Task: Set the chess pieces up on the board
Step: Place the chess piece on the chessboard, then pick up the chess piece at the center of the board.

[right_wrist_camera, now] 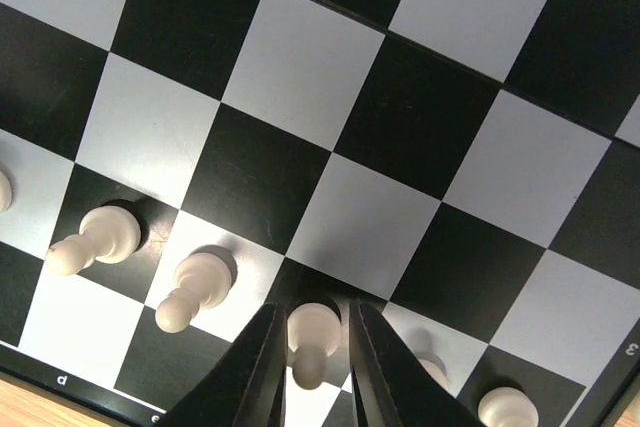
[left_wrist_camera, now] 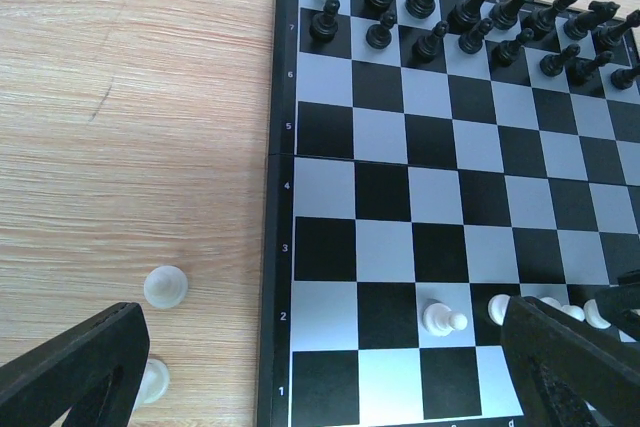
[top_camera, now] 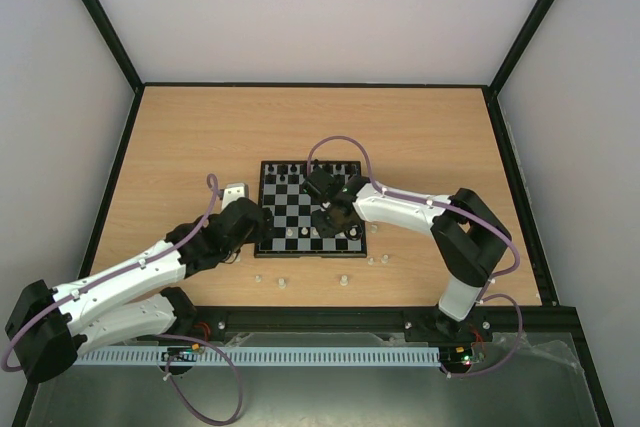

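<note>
**White pawn (right_wrist_camera: 310, 339) between open fingers at board (top_camera: 285, 209) edge**

The pawn is between the right hand's open fingers near the board's 6 o'clock edge. The left hand (left_wrist_camera: 325, 317) is held spread at 9 o'clock. Black pieces (left_wrist_camera: 470, 17) are lined along 12 o'clock. Loose white pieces (left_wrist_camera: 165, 287) are seen on the tabletop (left_wrist_camera: 130, 97).

A light wooden tabletop (top_camera: 200, 137) with fine straight grain is enclosed on three sides by plain white walls (top_camera: 320, 7), which are joined along thin black frame bars (top_camera: 98, 17). The surface is evenly lit, and only soft shadows are cast. A black rail (top_camera: 320, 314) is mounted along the near edge, and a white slotted strip (top_camera: 300, 355) is laid across a grey sheet (top_camera: 330, 397) below it
</note>
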Action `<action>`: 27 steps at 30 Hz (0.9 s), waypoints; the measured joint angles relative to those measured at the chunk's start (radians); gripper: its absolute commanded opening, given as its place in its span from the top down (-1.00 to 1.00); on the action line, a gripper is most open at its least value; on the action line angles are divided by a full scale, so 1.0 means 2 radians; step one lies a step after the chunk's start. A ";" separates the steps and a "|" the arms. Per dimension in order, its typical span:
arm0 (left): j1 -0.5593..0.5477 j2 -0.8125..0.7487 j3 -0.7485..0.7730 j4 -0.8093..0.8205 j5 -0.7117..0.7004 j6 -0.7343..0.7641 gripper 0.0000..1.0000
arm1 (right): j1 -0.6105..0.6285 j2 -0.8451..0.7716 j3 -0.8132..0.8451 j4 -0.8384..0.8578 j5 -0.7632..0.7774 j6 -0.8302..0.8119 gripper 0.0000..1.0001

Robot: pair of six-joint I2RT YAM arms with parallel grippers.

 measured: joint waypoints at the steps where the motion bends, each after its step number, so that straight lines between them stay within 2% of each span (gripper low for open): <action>1: 0.000 0.000 0.000 0.000 0.000 0.000 -0.99 | 0.000 0.000 0.000 0.000 0.000 0.000 0.48; 6: 0.000 0.000 0.000 0.002 0.000 0.000 -0.99 | 0.000 0.000 -0.001 0.001 0.000 0.000 0.25; 10: 0.000 0.000 0.000 0.002 0.000 0.000 -0.99 | 0.000 -0.007 -0.001 0.000 0.001 0.000 -0.13; 11: 0.000 0.000 0.000 0.002 0.001 0.000 -0.99 | 0.000 -0.013 -0.001 0.000 0.002 0.003 -0.33; 12: 0.000 -0.001 0.000 0.002 0.002 0.000 -0.99 | 0.000 -0.021 -0.002 0.001 0.002 0.005 -0.85; 13: 0.000 -0.002 0.000 0.003 0.004 0.001 -0.99 | 0.000 -0.032 -0.003 0.001 0.003 0.007 -1.00; 20: 0.000 -0.031 0.000 0.008 0.022 0.015 -0.99 | 0.000 -0.162 -0.023 0.006 0.007 0.010 -0.97; 27: 0.000 -0.028 0.006 0.019 0.059 0.035 -0.99 | 0.000 -0.292 -0.038 0.002 0.023 0.008 -0.97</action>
